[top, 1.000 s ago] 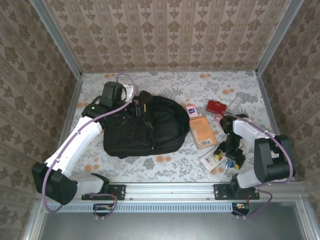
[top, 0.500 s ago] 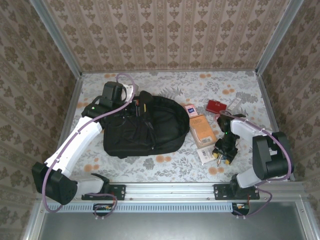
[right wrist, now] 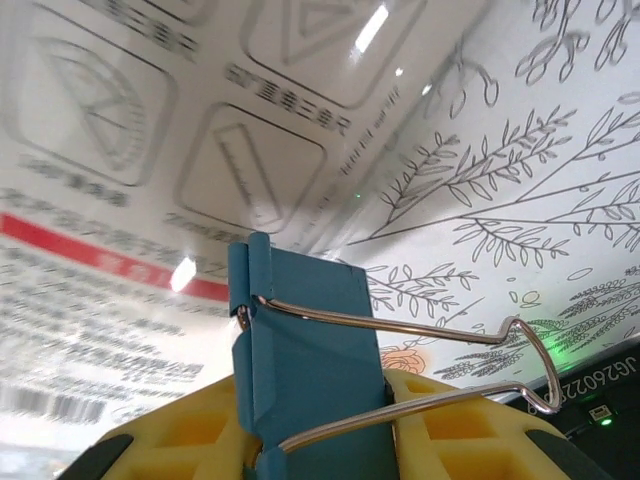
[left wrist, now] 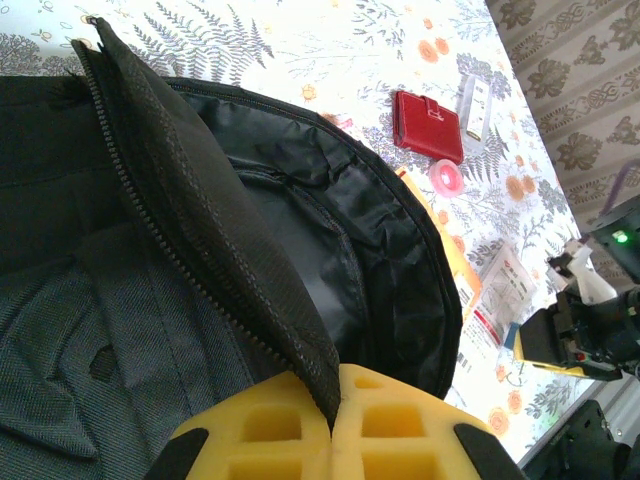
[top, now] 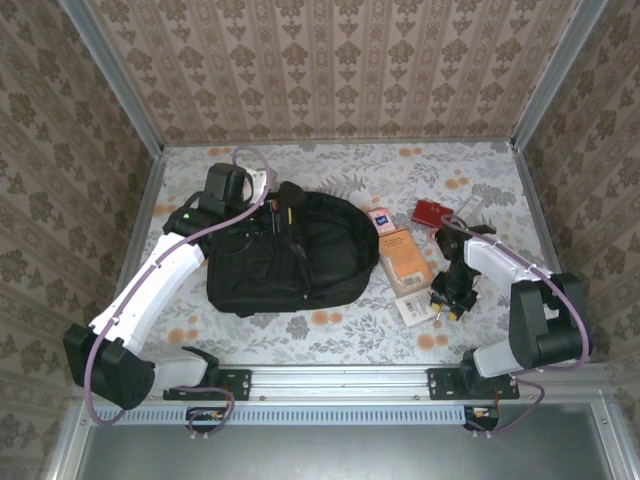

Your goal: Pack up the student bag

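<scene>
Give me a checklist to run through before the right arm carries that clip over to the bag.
1. Left gripper clamped on the flap of the bag: ok.
2. Bag mouth open: ok, dark lining shows under the raised flap.
3. Binder clip seated in the right gripper: ok, it sits between the yellow fingers.
4. Clip lifted clear of the white packet: cannot tell, the packet lies close behind it.
5. Low path to the bag: not ok, the orange book lies between them; probably go over it.
</scene>
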Available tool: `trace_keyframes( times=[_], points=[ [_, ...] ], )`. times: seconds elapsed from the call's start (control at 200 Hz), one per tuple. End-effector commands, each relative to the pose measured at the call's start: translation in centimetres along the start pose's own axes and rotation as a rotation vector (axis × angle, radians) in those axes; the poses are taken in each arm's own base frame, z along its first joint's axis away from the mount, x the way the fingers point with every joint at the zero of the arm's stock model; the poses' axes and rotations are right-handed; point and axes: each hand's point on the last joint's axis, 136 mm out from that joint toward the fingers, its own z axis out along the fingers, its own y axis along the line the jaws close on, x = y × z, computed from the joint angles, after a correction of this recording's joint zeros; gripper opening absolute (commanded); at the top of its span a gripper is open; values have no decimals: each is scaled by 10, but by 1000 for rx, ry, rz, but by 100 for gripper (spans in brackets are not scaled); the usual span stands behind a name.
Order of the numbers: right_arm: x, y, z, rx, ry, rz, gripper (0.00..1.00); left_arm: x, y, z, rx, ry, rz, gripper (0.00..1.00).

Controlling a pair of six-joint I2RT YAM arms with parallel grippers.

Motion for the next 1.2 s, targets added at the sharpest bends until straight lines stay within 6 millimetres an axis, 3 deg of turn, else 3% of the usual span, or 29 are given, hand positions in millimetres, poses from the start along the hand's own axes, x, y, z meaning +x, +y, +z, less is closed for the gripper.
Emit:
trace_keyframes(
  times=[0.0, 0.1, 0.22, 0.325, 0.51, 0.62, 0.755, 0.945, 1.055, 1.1, 1.125, 1.195],
  points=[
    [-6, 1, -25, -14, -55, -28, 24, -5, -9, -3, 23, -6, 12, 0],
    [-10, 15, -52, -72, -107, -75, 26, -7, -10, -7, 21, -9, 6, 0],
    [-13, 55, -99, -209, -204, -184, 27, -15, -19, -15, 48, -19, 0, 0],
    [-8, 99, -142, -340, -296, -304, 27, -23, -28, -21, 73, -14, 0, 0],
    [15, 192, -181, -544, -310, -511, 27, -37, -54, -34, 149, 20, 15, 0],
    [37, 245, -190, -639, -300, -629, 27, -44, -66, -41, 175, 48, 33, 0],
    [62, 304, -184, -719, -250, -718, 27, -49, -74, -47, 180, 81, 64, 0],
    [87, 373, -160, -825, -124, -709, 28, -53, -81, -51, 186, 101, 85, 0],
    [122, 405, -163, -910, -62, -737, 30, -52, -81, -52, 173, 114, 100, 0],
    [136, 415, -164, -934, -39, -752, 38, -51, -79, -51, 167, 121, 102, 0],
    [143, 418, -166, -944, -24, -759, 49, -51, -79, -51, 166, 123, 104, 0],
    [149, 422, -163, -943, -16, -760, 66, -51, -77, -53, 153, 121, 112, 0]
  ],
)
